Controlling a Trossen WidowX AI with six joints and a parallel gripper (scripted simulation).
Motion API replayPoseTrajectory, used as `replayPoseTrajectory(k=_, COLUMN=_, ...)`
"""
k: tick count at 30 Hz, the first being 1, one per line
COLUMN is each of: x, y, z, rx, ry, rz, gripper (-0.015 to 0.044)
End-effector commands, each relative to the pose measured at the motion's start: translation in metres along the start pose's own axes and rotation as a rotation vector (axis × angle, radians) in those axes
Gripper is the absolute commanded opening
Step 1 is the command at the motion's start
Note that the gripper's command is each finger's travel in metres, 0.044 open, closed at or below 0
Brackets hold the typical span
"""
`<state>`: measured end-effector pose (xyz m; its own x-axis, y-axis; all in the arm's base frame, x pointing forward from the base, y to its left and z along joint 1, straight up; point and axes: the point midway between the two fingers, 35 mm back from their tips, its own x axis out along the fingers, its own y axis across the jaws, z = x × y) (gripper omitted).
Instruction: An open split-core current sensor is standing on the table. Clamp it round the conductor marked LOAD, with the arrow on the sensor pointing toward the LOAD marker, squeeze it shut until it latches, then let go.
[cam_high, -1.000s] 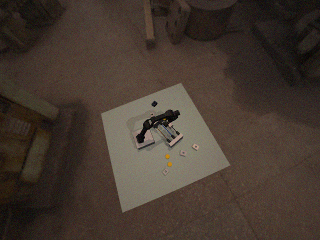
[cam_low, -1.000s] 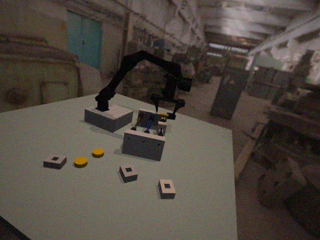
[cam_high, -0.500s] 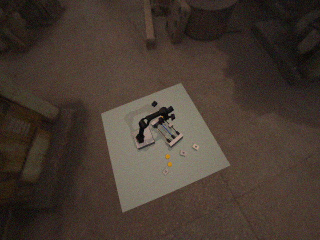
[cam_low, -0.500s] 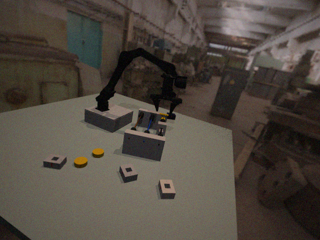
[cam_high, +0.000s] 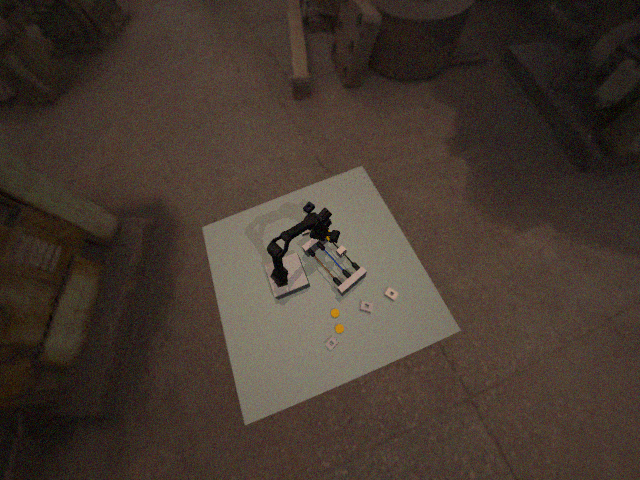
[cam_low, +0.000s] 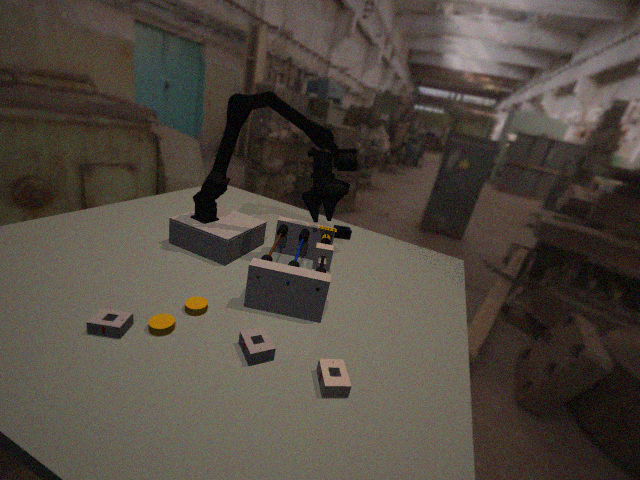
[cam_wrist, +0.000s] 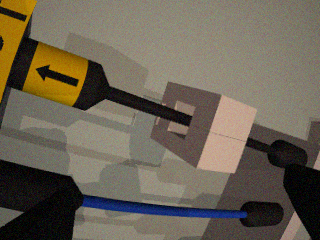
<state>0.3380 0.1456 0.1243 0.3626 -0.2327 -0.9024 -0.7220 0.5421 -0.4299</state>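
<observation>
The pale split-core sensor sits around the black conductor. Its two halves meet at a thin seam in the wrist view and it looks closed; its arrow cannot be made out. A yellow marker plate stands at the far end of that conductor, its text only partly visible. A yellow band beside it bears an arrow pointing toward the plate. My gripper is open and empty, above the rear of the conductor rack, clear of the sensor.
The rack's front block also bears a blue conductor and a brown one. Two yellow discs and several pale holed blocks lie in front. A small dark block lies behind.
</observation>
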Motion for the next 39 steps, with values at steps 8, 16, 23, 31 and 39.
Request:
replayPoseTrajectory(k=8, x=-0.026, y=0.056, z=-0.032, rx=1.013, ry=-0.349, rz=-0.232, gripper=0.0440)
replayPoseTrajectory(k=16, x=-0.028, y=0.065, z=-0.040, rx=1.285, ry=-0.463, rz=-0.206, gripper=0.0440)
replayPoseTrajectory(k=23, x=-0.028, y=0.065, z=-0.040, rx=1.285, ry=-0.463, rz=-0.206, gripper=0.0440)
replayPoseTrajectory(k=31, x=-0.026, y=0.064, z=-0.036, rx=1.206, ry=-0.417, rz=-0.211, gripper=0.0440)
replayPoseTrajectory(k=39, x=-0.026, y=0.064, z=-0.036, rx=1.206, ry=-0.417, rz=-0.211, gripper=0.0440)
